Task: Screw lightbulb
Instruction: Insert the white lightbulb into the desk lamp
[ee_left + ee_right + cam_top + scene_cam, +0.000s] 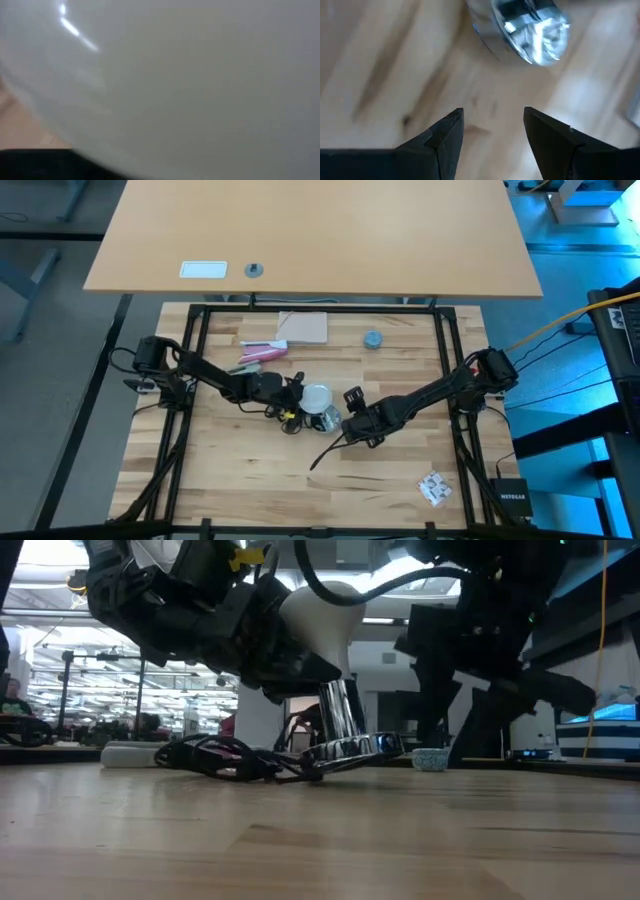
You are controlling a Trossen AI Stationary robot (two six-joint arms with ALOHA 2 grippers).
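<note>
The left hand point(298, 392) is clamped on the lightbulb point(316, 395), base in the tilted silvery socket point(345, 745) (it rocks on the tabletop point(250, 470)) — cross-threading looms; beyond, the right hand point(492, 130) gapes empty.

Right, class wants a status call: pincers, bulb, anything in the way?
Left pincer shut on bulb, bulb seated in tilted socket. Right pincer open, empty, near socket. Black cord bunched beside it.
</note>
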